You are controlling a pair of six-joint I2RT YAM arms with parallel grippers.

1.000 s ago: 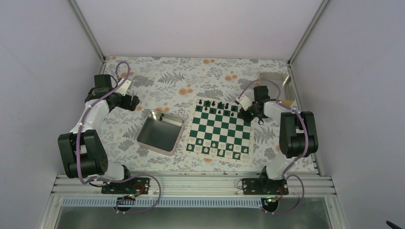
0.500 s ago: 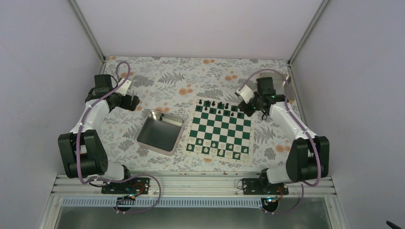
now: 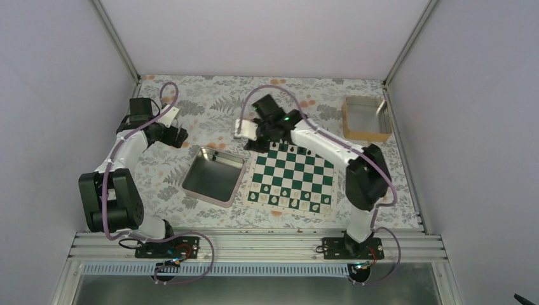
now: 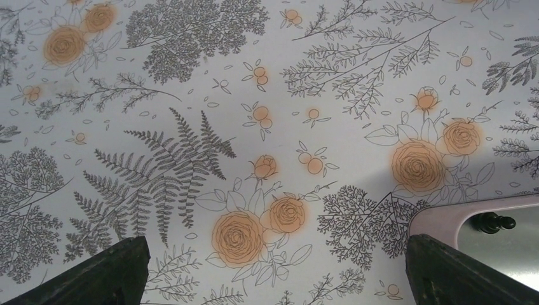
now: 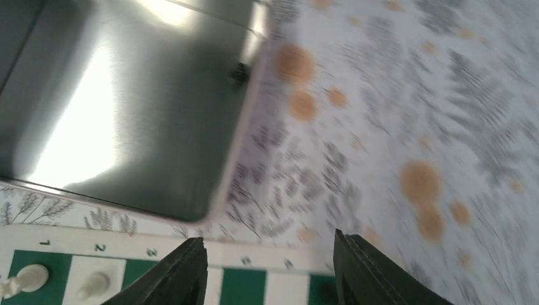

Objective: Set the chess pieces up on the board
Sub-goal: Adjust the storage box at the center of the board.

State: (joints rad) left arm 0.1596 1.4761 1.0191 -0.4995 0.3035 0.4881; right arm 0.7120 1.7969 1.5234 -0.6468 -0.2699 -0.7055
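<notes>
The green and white board (image 3: 293, 173) lies right of centre. Black chess pieces (image 3: 292, 149) stand along its far rows and pale ones along its near rows. My right gripper (image 3: 253, 141) hovers by the board's far left corner, open and empty. In the right wrist view the gripper (image 5: 270, 270) hangs over the board's numbered edge (image 5: 245, 286), with one black piece (image 5: 238, 73) in the metal tray (image 5: 127, 114) beyond. My left gripper (image 3: 180, 136) is open and empty over the cloth left of the tray. Its fingers (image 4: 114, 273) stand wide apart, and a black piece (image 4: 493, 222) lies in the tray corner (image 4: 445, 211).
The shiny metal tray (image 3: 214, 175) sits left of the board, a dark piece (image 3: 217, 147) in its far corner. A tan-walled box (image 3: 367, 119) stands at the back right. Pale pieces (image 5: 28, 279) stand at the board's edge. Floral cloth covers the table, with walls on three sides.
My right arm has swung left from the board's far right corner to its far left corner, and its jaws have opened. The left arm has barely moved.
</notes>
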